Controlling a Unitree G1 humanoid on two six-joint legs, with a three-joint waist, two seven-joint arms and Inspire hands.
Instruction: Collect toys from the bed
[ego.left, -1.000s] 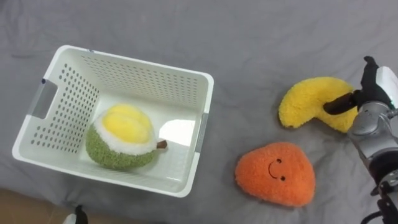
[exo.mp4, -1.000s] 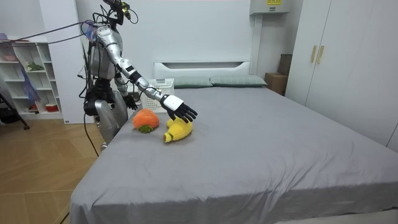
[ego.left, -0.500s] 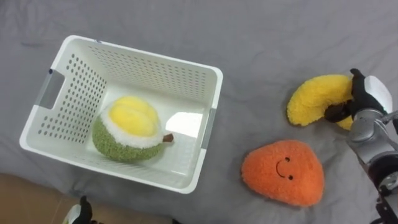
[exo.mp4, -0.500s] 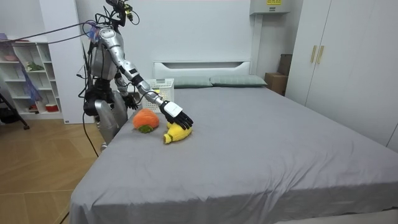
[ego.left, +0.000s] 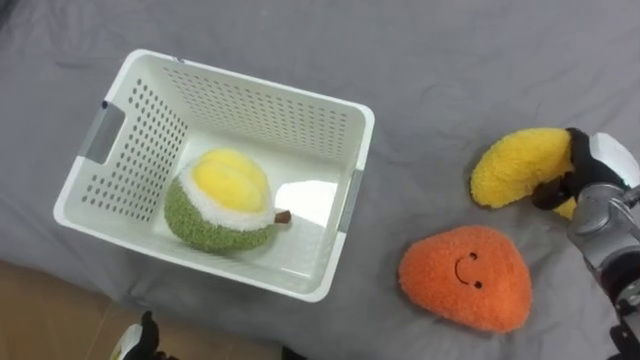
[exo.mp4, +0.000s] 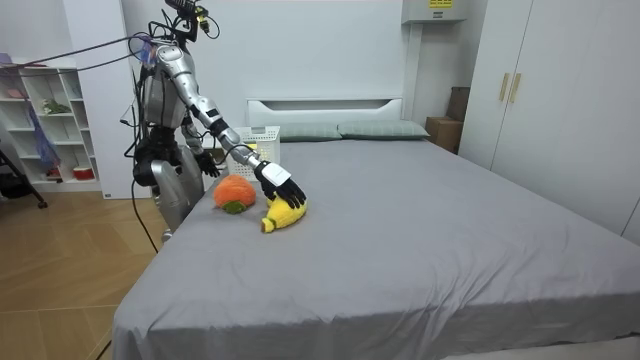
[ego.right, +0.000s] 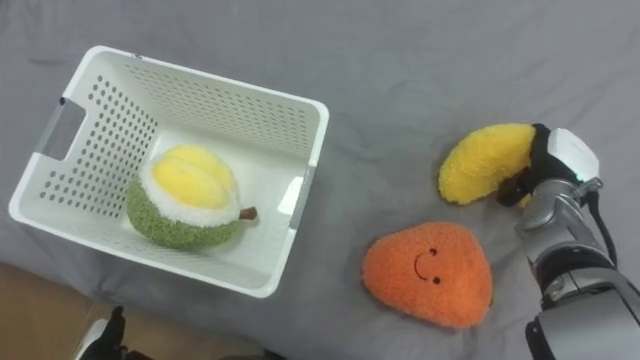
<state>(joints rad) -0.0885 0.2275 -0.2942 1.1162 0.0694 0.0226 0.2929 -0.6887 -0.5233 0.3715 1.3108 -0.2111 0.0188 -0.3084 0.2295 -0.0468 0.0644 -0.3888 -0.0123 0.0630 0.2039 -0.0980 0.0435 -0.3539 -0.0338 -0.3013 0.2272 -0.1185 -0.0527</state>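
Left eye view: the dark fingers (ego.left: 553, 190) of the right hand (ego.left: 600, 165) are open round the far right end of the yellow banana toy (ego.left: 515, 165), thumb tucked under, the rest held over the top. The toy is not yet gripped, the hand still wide open and only starting to close. In the room view the banana is seen lying on the grey bed (ego.left: 430, 60), with the right arm stretched out to it from the robot, which is stood at the bedside on the room view's left.

Just below the banana, close by and not touching it, the orange toy (ego.left: 465, 278) with a smiling face is laid flat on the sheet. Further to the left, the white basket (ego.left: 335, 250) is set near the bed's edge, handle slots at its short ends. Inside it a green and yellow fruit toy (ego.left: 222, 205) is lodged against the near wall, stalk pointing right.

Wooden floor (ego.left: 40, 310) is glimpsed past the bed's edge. The left hand (exo.mp4: 209, 164) is held low by the robot's hip in the room view.
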